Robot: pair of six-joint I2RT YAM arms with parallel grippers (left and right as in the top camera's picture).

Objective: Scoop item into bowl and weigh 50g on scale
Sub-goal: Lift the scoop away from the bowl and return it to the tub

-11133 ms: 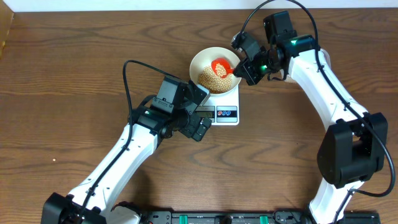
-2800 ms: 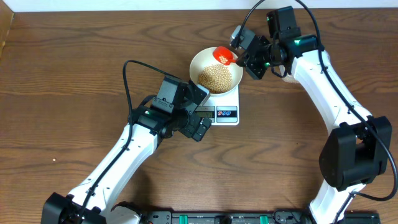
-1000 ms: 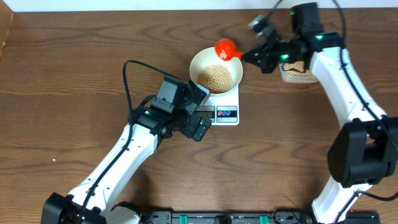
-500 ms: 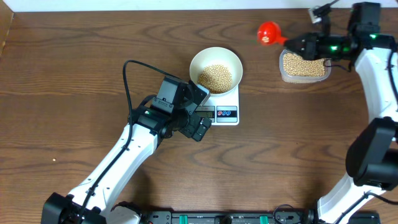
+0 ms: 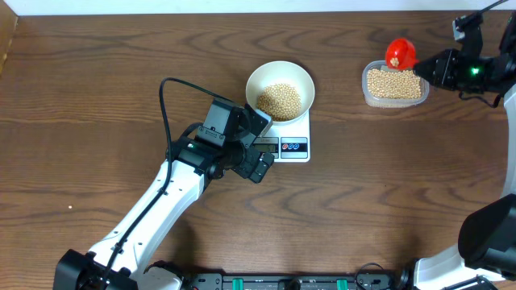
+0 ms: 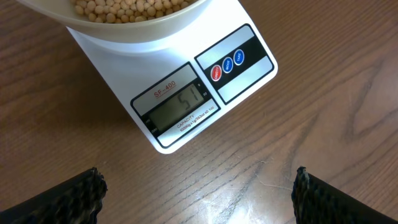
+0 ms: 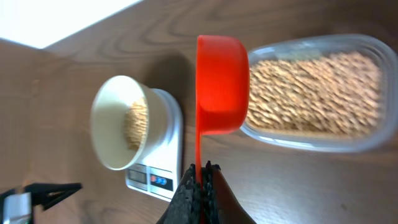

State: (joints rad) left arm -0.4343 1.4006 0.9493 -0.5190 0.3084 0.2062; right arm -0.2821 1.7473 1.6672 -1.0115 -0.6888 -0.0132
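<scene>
The white bowl (image 5: 280, 86) stands on the white scale (image 5: 292, 138) and holds a heap of tan beans (image 5: 279, 100). In the left wrist view the scale (image 6: 186, 93) has a display reading about 51 beside red and blue buttons. My left gripper (image 6: 196, 193) is open and empty, hovering over the table just in front of the scale. My right gripper (image 7: 201, 169) is shut on the handle of a red scoop (image 7: 221, 84). In the overhead view the scoop (image 5: 400, 53) is held over the back edge of the clear tub of beans (image 5: 393, 84), with a few beans in it.
The clear plastic tub (image 7: 317, 93) stands at the back right, to the right of the scale. Bare brown wood lies around them. The left arm (image 5: 173, 189) stretches from the front left toward the scale.
My right gripper has carried the red scoop away from the bowl to the right, ending above the clear tub. The left arm has not moved.
</scene>
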